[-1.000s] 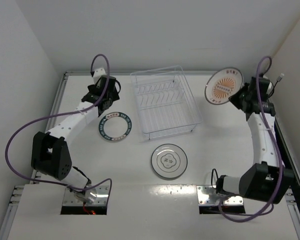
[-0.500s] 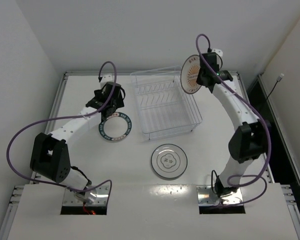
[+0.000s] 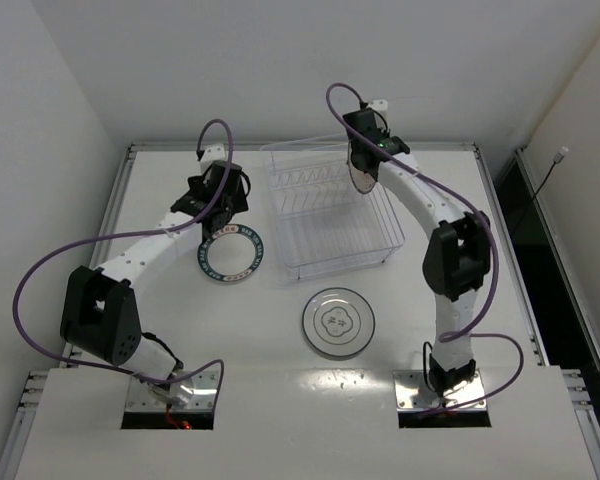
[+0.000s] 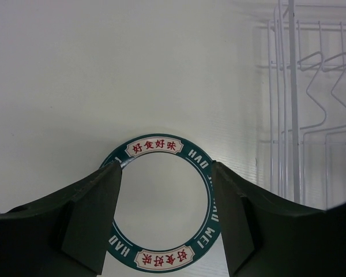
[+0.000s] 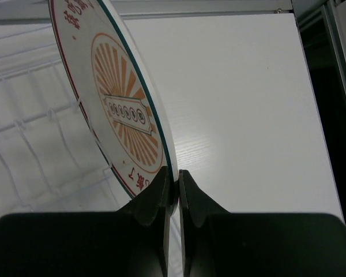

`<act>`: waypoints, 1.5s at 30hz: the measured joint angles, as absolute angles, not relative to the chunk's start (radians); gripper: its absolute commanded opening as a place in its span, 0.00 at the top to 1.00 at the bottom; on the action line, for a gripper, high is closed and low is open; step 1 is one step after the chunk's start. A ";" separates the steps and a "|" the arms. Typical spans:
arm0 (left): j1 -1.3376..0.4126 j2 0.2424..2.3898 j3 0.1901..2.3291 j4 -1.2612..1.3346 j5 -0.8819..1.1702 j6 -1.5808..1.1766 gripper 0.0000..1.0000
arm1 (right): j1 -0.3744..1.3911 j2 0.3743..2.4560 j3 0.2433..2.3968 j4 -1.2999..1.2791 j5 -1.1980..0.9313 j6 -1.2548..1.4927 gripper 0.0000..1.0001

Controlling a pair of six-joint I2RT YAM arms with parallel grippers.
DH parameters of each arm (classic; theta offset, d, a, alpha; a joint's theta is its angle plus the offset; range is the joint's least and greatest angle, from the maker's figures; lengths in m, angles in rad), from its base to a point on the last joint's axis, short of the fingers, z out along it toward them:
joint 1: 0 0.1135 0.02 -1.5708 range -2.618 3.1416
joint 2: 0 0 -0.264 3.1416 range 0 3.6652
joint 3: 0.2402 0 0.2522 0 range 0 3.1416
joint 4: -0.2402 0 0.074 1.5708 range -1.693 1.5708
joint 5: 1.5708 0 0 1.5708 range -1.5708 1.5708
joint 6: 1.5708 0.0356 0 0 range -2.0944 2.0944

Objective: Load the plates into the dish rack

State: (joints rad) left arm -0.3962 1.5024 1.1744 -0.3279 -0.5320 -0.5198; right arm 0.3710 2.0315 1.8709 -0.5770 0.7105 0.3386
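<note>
My right gripper [image 5: 173, 180] is shut on the rim of the orange sunburst plate [image 5: 121, 109] and holds it on edge above the back of the dish rack [image 3: 332, 207]; from the top view the plate [image 3: 362, 176] looks thin. The rack's wires [image 5: 29, 144] lie below the plate. The teal-rimmed plate [image 3: 229, 252] lies flat on the table left of the rack. My left gripper [image 4: 167, 173] is open well above it, the plate showing beyond and between its fingers. The greyish glass plate [image 3: 338, 322] lies flat in front of the rack.
The rack's wire side [image 4: 294, 115] stands close to the right of the left gripper. White walls enclose the table at the back and left. A dark gap [image 3: 550, 230] runs along the table's right edge.
My right arm has swung left from the table's right side, carrying the sunburst plate over the rack's back. My left gripper has shifted slightly right and down, toward the teal-rimmed plate.
</note>
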 measured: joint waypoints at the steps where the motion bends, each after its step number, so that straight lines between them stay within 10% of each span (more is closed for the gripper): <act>1: -0.396 1.502 1.176 -0.329 -0.532 -0.520 0.40 | 0.380 2.047 1.878 -0.577 0.719 0.331 1.00; 8: -0.396 1.503 1.190 -0.331 -0.532 -0.513 0.40 | 0.402 2.095 1.889 -0.612 0.696 0.330 0.97; 15: -0.396 1.503 1.191 -0.344 -0.548 -0.509 0.40 | 0.396 2.069 1.877 -0.639 0.588 0.368 0.44; 19: -0.396 1.503 1.191 -0.360 -0.585 -0.514 0.38 | 0.396 1.910 1.737 -0.646 0.502 0.366 0.32; 31: -0.396 1.505 1.215 -0.402 -0.641 -0.538 0.38 | 0.242 1.036 0.890 -0.588 -0.015 0.611 0.23; 45: -0.396 1.505 1.215 -0.418 -0.667 -0.541 0.37 | 0.192 1.087 0.543 -0.550 -0.347 0.760 0.25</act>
State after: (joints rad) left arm -0.3962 1.5055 1.2152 -0.4179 -0.6666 -0.5407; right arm 0.1921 1.0866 0.5430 -0.5499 -0.3466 0.7601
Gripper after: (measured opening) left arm 0.628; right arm 0.764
